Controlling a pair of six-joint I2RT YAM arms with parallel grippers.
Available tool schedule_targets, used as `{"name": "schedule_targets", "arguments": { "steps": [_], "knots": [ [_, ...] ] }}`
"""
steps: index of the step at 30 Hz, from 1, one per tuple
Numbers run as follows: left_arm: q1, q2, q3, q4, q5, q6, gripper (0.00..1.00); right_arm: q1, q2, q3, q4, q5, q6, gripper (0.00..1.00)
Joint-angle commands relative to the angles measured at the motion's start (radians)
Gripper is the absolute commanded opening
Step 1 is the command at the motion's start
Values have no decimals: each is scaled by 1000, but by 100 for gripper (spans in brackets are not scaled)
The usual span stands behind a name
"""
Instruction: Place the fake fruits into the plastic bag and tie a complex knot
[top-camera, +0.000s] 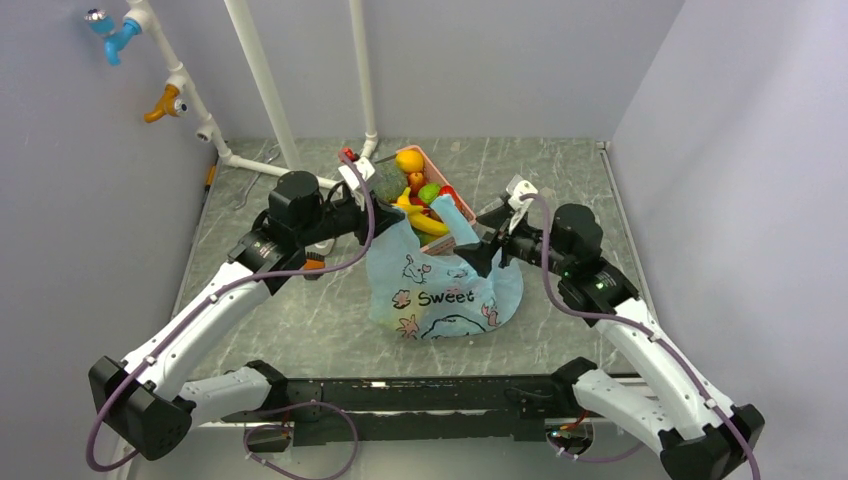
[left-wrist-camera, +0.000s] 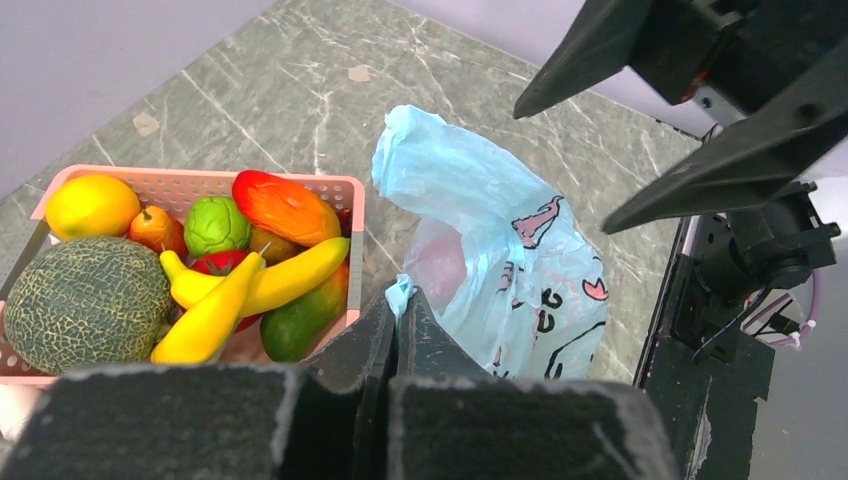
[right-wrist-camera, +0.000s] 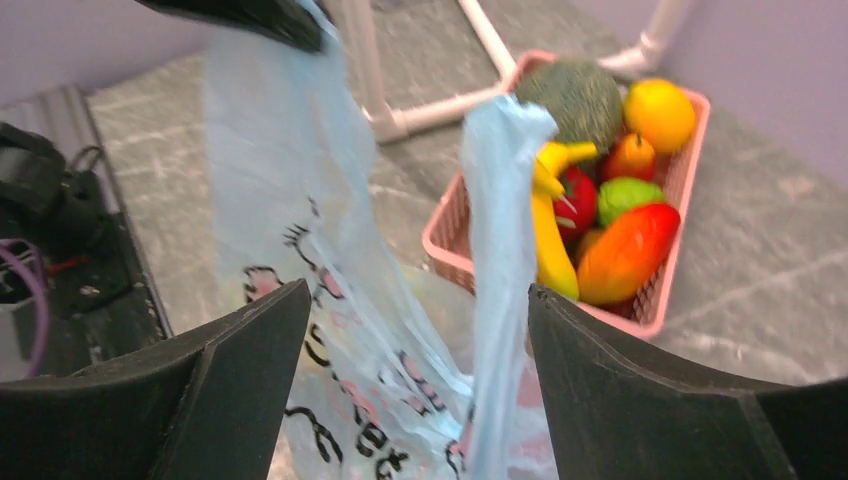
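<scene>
Behind the plastic bag (top-camera: 445, 290) you had the pink basket (left-wrist-camera: 200, 178) standing on the marbled table (top-camera: 300, 320), its near corner just beside the bag's mouth. The fake fruits (left-wrist-camera: 250, 290) were heaped in it: the melon (left-wrist-camera: 85, 300) at one end, the bananas (left-wrist-camera: 200, 325) draped across the middle, and the mango (left-wrist-camera: 285, 205) and lime (left-wrist-camera: 215, 225) against the far wall. A white pipe frame (top-camera: 262, 80) rose from the back left of the table, close behind your left wrist. The bag sat mid-table with its "Sweet" print facing the arm bases. A pinkish blur showed through the film in the left wrist view, possibly a fruit, but the plastic was too cloudy to say. Your left arm reached forward with the elbow raised and the forearm turned inward, and the left gripper (left-wrist-camera: 400, 300) was clenched on one bag handle, a nub of blue film poking out between its fingers. Your right arm came in from the other side, bent inward to face the left one across the bag's mouth. The right gripper (right-wrist-camera: 418, 290) stood with its jaws wide apart, and the other handle (right-wrist-camera: 500, 250) stood upright as a loose strip between them, gripped by neither finger.
</scene>
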Motion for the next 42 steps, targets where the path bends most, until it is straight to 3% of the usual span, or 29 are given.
{"name": "schedule_targets", "arguments": {
  "steps": [1, 11, 13, 15, 16, 17, 22, 24, 26, 28, 32, 40, 42],
  "knots": [
    [-9, -18, -1, 54, 22, -18, 0, 55, 31, 32, 95, -128, 41, 81],
    [-16, -20, -22, 73, 42, -67, 0, 256, 351, -14, 574, -75, 75, 81],
    [-15, -20, -20, 72, 39, -79, 0, 272, 407, -31, 633, -71, 60, 64],
    [-16, -25, 7, 40, 44, -64, 3, 279, 441, -66, 669, -81, 28, 23],
    [-14, -29, 32, -8, 45, -35, 9, 279, 447, -88, 679, -92, 11, 8],
    [-11, -34, 61, -72, 49, 6, 18, 279, 440, -110, 679, -97, -6, 0],
    [86, -54, 190, -445, 293, 407, 82, 279, 388, -173, 633, -182, -89, 0],
    [107, -52, 222, -576, 391, 589, 91, 280, 387, -171, 613, -229, -113, 0],
    [106, -32, 255, -717, 477, 801, 94, 279, 391, -162, 598, -274, -132, 0],
    [101, 9, 284, -795, 519, 897, 95, 279, 397, -153, 585, -315, -162, 0],
    [70, 115, 356, -884, 534, 1002, 96, 282, 412, -126, 560, -361, -194, 0],
    [33, 222, 396, -933, 524, 1170, 88, 297, 420, -73, 462, -426, -359, 0],
    [27, 238, 411, -979, 533, 1230, 83, 296, 424, -61, 440, -428, -393, 0]
  ]
}}
